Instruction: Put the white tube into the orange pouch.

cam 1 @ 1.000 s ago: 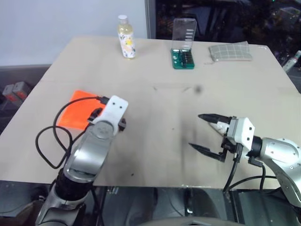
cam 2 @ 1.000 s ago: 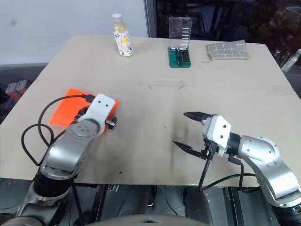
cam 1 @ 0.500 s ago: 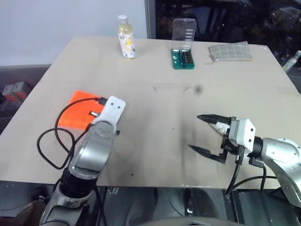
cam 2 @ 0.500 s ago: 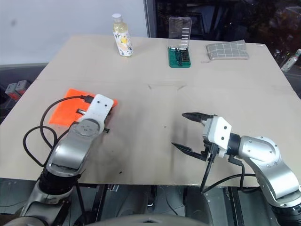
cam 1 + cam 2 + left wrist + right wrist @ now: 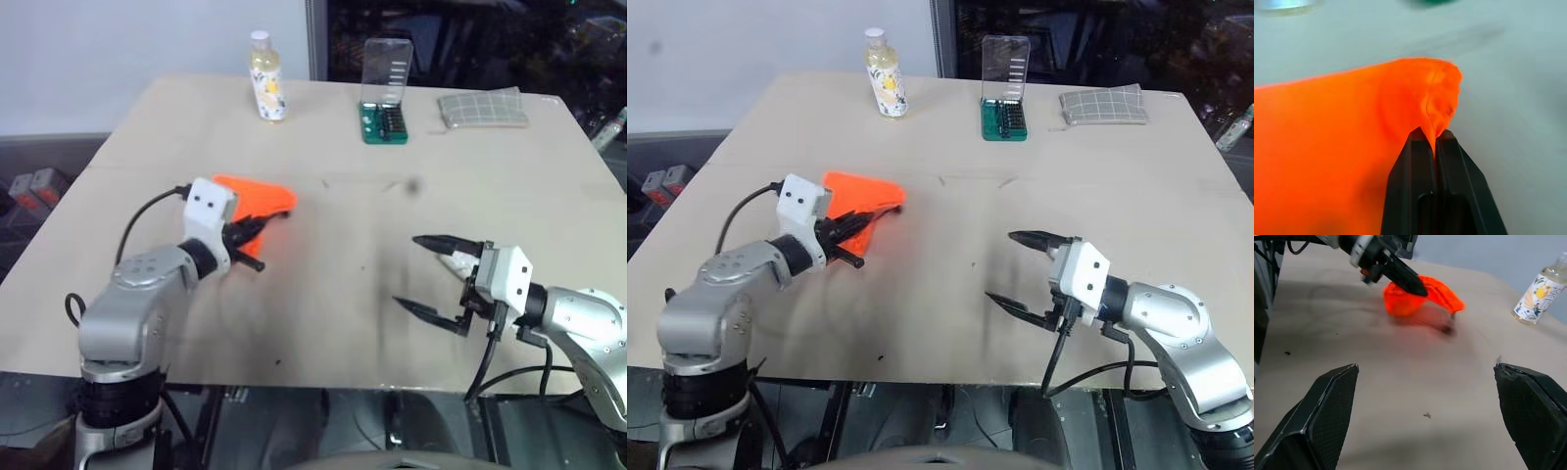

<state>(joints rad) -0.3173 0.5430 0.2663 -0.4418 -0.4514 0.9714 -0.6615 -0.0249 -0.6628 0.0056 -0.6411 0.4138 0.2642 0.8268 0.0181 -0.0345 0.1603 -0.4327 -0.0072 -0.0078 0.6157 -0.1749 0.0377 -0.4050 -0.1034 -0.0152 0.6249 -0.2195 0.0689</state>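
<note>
The orange pouch hangs crumpled above the left-middle of the table, pinched by one corner. My left gripper is shut on that corner, and its black fingers press together on the fabric. In the right wrist view the pouch sags just over the tabletop with the left gripper's fingers on it. My right gripper hovers near the table's front right, pointing toward the pouch. It is open wide with nothing between its fingers. The white tube is at the table's far right edge.
At the table's far edge stand a white-capped bottle of yellowish liquid, a green bit case with a clear lid and a grey gridded pad. The tan table has dark smudges at its middle.
The pouch lay flat at the table's left under my open left gripper. That gripper has shut on it, turned, and lifted it up and toward the middle. The right arm has kept still.
</note>
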